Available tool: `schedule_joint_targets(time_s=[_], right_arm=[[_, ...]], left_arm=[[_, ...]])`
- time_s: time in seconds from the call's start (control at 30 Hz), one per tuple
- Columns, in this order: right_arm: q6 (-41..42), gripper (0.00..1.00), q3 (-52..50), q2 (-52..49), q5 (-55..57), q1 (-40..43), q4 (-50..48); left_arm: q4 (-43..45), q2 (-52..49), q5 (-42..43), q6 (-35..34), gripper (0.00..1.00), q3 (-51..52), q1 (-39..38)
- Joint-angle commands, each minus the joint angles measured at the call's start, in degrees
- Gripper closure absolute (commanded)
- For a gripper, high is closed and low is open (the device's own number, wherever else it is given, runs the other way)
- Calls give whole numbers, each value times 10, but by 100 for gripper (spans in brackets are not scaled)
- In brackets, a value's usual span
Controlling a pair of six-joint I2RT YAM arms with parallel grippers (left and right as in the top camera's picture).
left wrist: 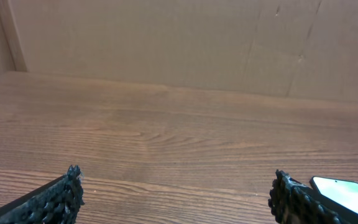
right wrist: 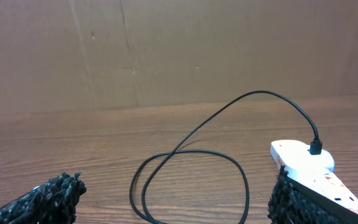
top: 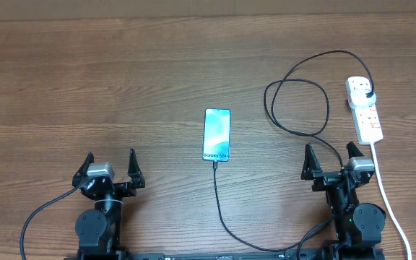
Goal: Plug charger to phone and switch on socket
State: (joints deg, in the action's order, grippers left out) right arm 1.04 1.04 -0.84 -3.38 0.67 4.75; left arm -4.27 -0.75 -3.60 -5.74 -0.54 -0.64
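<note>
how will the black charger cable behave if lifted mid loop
Likely floppy: the charger cable lies in loose loops, so it should sag. One end sits in the socket, the other at the phone, so pulling may drag the slim phone.

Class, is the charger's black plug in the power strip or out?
In: the charger plug sits in the socket's end outlet, its cable rising from it.
</note>
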Motion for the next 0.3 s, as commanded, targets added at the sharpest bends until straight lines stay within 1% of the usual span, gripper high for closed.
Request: schedule_joint_targets(time_s=[0.0, 0.27], right_arm=[[-5, 0, -6, 7, 8, -3, -1], [-5, 0, -6, 7, 8, -3, -1]], left_arm=[[0, 5, 5, 11, 0, 2, 3], [0, 5, 5, 10, 0, 2, 3]])
